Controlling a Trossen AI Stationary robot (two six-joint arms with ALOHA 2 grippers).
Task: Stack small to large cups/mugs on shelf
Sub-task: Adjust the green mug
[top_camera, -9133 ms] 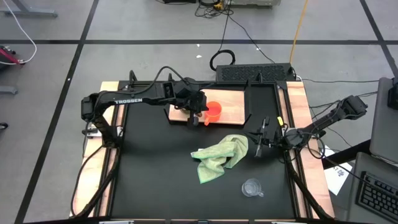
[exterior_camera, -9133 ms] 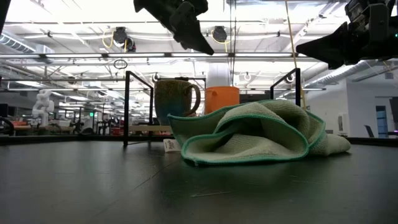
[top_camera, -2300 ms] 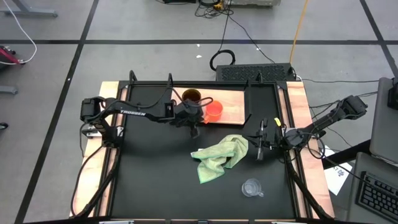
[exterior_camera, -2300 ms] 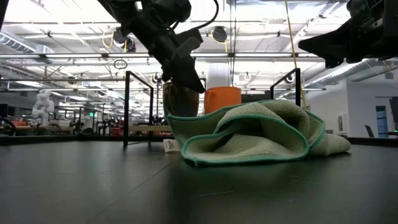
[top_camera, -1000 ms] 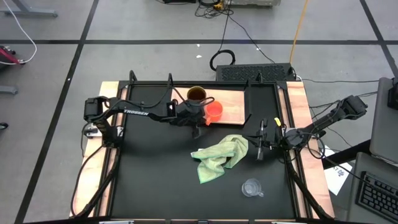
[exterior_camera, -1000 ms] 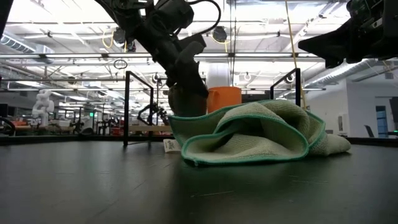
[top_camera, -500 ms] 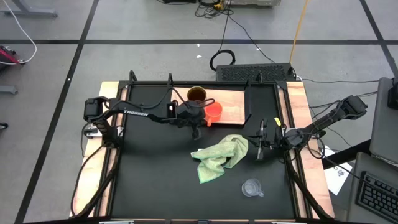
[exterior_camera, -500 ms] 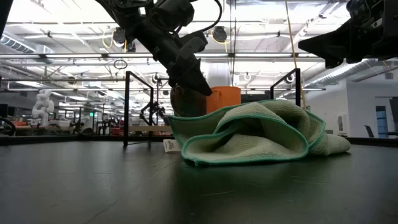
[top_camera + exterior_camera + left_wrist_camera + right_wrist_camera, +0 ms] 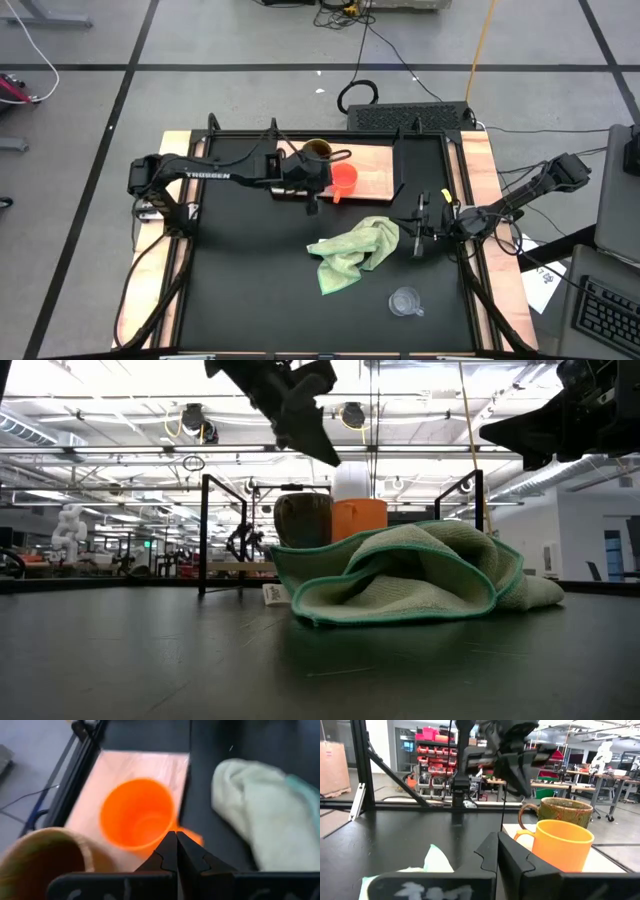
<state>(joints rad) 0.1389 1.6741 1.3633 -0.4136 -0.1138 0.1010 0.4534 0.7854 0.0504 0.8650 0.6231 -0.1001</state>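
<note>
The left gripper point(image 9: 313, 203) has risen off the brown mug point(image 9: 317, 152) since half a second ago; in the low view it now hangs clear above the mug's rim, where before it covered the mug. Its fingers point(image 9: 172, 851) are pressed together, as the left wrist view shows. The mug stands on the shelf point(image 9: 372, 178) at the bench's far edge, touching the orange cup point(image 9: 344, 180) on its right. Only the right wrist view shows the mug's handle, turned toward the left arm. The clear glass cup point(image 9: 405, 301) sits near the bench's near right corner, seen from above only; it is out of frame in the low view. The right gripper point(image 9: 419, 240) hovers by the bench's right edge, fingers closed.
</note>
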